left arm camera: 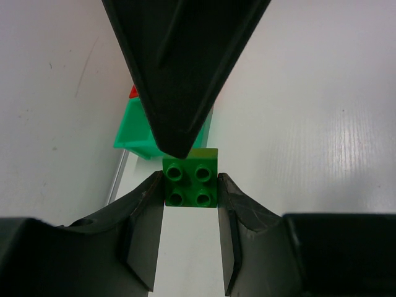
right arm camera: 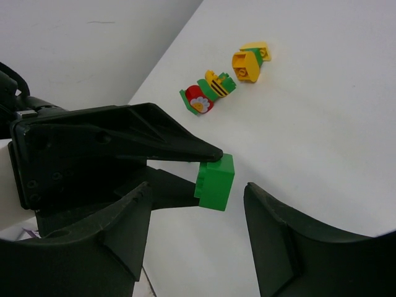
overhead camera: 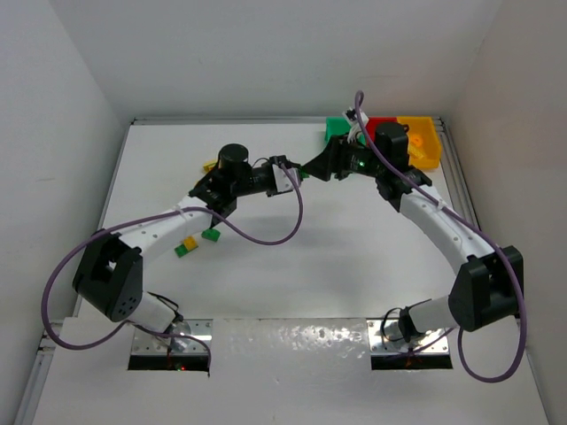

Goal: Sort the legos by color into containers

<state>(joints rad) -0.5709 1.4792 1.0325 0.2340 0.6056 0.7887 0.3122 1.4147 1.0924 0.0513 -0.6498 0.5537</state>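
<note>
Now my left gripper pinches the green brick, which sits between my right gripper's open jaws, untouched by them.

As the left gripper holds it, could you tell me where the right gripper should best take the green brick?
Probably the free end of the green brick, jutting past the left gripper's fingertips. Two opposite sides are clamped, so the open right gripper should come head-on from the far side onto the exposed faces.
</note>
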